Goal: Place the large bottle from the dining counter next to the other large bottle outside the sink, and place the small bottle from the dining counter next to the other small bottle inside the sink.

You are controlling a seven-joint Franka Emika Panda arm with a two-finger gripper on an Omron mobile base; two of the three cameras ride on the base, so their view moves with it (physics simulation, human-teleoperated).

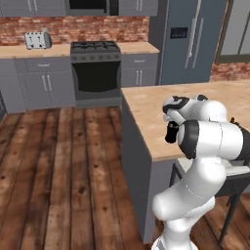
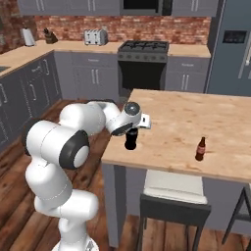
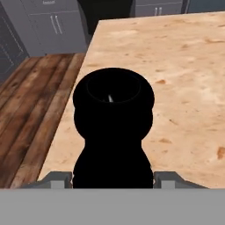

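The large bottle [image 2: 131, 140], glossy black, stands upright on the dining counter [image 2: 196, 112] close to its near left corner. My gripper [image 2: 131, 131] reaches down over it from above. In the hand view the large bottle [image 3: 113, 127] sits between the fingertips [image 3: 59, 179], which press against its two sides, so the gripper [image 3: 113, 178] is shut on it. From the left base view the large bottle [image 1: 172, 133] shows under the hand [image 1: 178, 110], partly covered by my arm. The small bottle [image 2: 200, 148], brown with a red label, stands further right on the same top.
A dark stool with a pale seat [image 2: 172, 188] is tucked under the counter's near edge. Across the wooden floor [image 1: 63, 171] a stove [image 1: 95, 68] and grey cabinets line the brick wall, with a toaster [image 1: 37, 40] on that counter and a fridge [image 1: 193, 39] at the right.
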